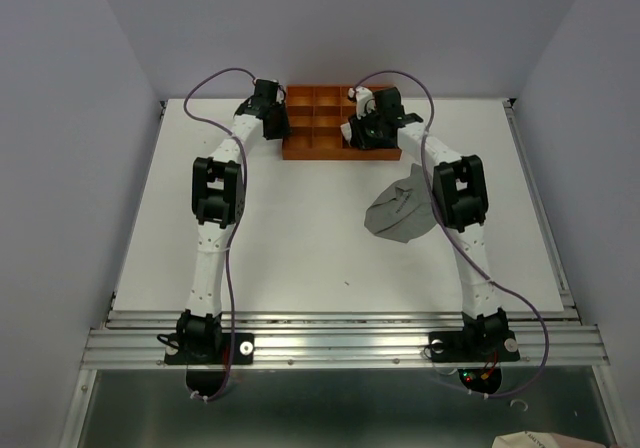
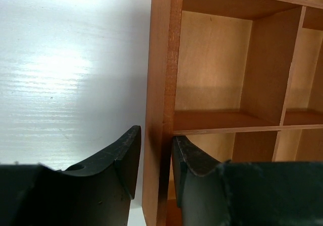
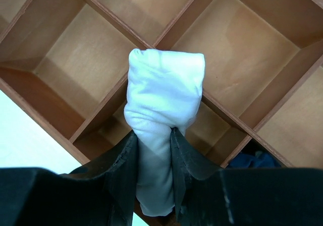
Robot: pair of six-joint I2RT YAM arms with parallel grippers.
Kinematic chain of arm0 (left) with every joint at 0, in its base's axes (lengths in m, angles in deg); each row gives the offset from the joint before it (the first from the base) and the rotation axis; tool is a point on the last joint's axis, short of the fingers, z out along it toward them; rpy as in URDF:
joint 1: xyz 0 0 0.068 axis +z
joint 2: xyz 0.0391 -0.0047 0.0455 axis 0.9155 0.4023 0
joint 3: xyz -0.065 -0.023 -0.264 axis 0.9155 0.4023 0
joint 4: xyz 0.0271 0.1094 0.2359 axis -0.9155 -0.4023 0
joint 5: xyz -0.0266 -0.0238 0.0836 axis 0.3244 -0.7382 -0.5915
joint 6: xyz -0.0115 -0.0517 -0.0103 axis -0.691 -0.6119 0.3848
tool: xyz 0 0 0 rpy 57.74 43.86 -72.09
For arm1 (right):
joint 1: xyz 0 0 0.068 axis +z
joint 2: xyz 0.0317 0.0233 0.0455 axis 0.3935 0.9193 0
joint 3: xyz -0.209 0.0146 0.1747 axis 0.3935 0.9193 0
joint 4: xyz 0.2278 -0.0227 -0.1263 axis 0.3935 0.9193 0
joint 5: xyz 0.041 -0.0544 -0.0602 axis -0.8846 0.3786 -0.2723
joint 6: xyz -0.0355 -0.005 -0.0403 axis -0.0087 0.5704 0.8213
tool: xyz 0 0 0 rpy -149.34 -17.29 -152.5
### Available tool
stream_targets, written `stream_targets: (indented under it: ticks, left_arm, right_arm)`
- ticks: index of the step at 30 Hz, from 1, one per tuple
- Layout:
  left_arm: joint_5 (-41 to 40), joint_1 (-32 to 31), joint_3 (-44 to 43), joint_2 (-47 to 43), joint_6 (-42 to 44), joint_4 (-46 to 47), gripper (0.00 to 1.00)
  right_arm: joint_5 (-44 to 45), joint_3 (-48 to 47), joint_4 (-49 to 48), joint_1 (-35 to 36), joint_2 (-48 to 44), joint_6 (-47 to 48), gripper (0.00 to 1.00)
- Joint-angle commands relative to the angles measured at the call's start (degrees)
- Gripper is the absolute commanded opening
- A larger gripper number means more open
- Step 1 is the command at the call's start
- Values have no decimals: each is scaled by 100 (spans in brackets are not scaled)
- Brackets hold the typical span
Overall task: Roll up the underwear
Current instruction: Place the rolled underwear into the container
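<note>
The left arm (image 1: 205, 263) and the right arm (image 1: 472, 268) are built alike, with slim white links dotted with small dark screws and joined by chunky black joint housings. Each rises from a black base (image 1: 203, 340). A thin purple cable (image 1: 228, 69) loops off each arm. The left tool (image 2: 154, 150) and the right tool (image 3: 154, 140) have matt black, curved fingers (image 2: 126, 155) that taper towards the tips.

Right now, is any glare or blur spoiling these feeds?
Left wrist: strong glare on the white tabletop, wooden compartment tray sharp. Right wrist: rolled pale white cloth garment sharp, table corner washed out. Top view: evenly lit, crumpled grey cloth garment clear.
</note>
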Motion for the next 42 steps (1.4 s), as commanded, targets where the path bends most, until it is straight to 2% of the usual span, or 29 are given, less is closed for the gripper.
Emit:
stream_targets:
  ticks: [1,8,13,15,23,30,33,36,39,42]
  left_arm:
    - [-31,67,-32,-60,-125,137,40]
    - [-119,120,3,-51,-327,137,38]
    - [-110,129,47,-94,-406,172,37]
    - [-110,129,74,-103,-433,199,37]
    - [-136,129,100,-112,-503,208,37]
    - [-198,137,118,-121,-591,208,37]
    - [-198,137,118,-121,-617,208,37]
    - [-216,137,126,-139,-635,216,37]
    - [-216,146,126,-130,-652,225,36]
    - [-198,137,126,-139,-661,234,37]
  right_arm:
    - [-169,-48,812,-72,-89,-148,1]
    - [-451,-224,1216,-186,34,72,1]
    - [-223,-742,1569,-187,359,125,1]
    - [-100,-778,1604,-187,439,168,5]
    - [261,-805,1850,-187,562,362,7]
    - [217,-910,2192,-187,667,713,4]
    - [392,-875,2149,-187,676,723,11]
    - [507,-866,1974,-187,650,644,30]
    - [306,-848,1850,-187,519,556,34]
    - [60,-734,1578,-187,264,538,43]
